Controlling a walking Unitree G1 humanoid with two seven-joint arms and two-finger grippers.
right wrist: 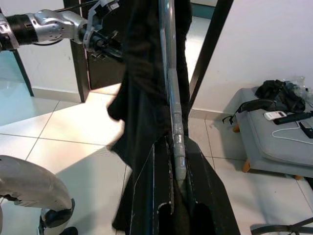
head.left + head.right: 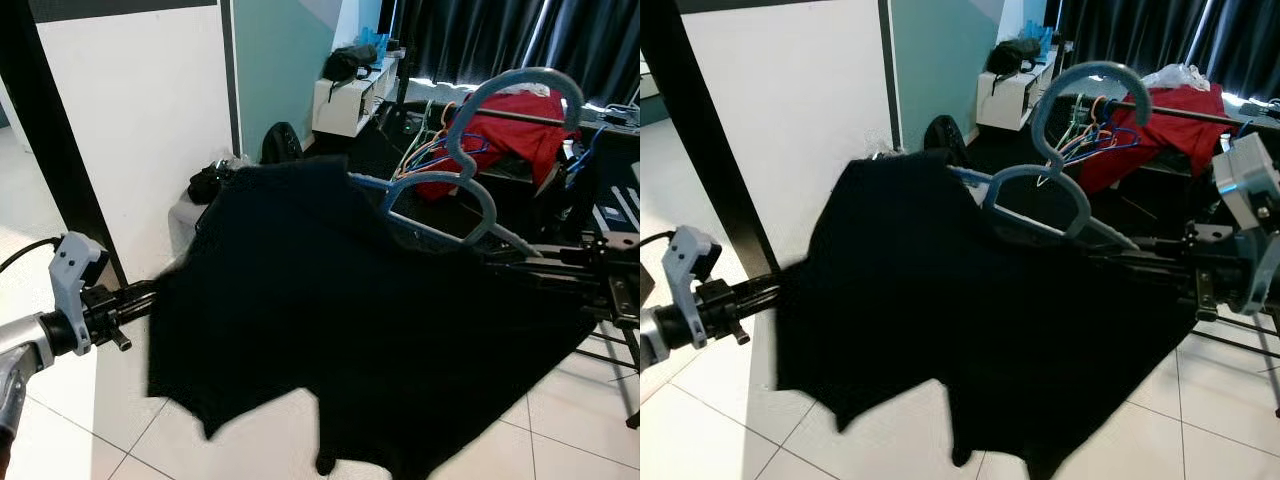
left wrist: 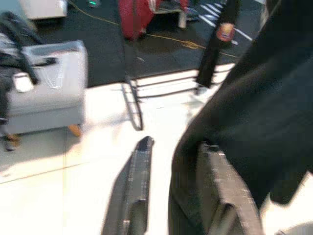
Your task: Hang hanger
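Blue plastic hanger (image 2: pixel 1040 205) carries a black shirt (image 2: pixel 330 330), held up between both arms above the white tiled floor (image 2: pixel 560 420). The right gripper (image 1: pixel 177 193) is clamped on the hanger's arm, which runs between its two fingers. The left gripper (image 3: pixel 171 181) has its fingers apart, with the shirt's edge lying between them. A clothes rack (image 2: pixel 560 120) with a red garment (image 2: pixel 510 135) stands beyond.

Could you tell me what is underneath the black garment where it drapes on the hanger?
The blue hanger's hook and neck show above the black garment. Its shoulders are mostly bare. The right gripper clamps one hanger arm. Below hangs white tiled floor.
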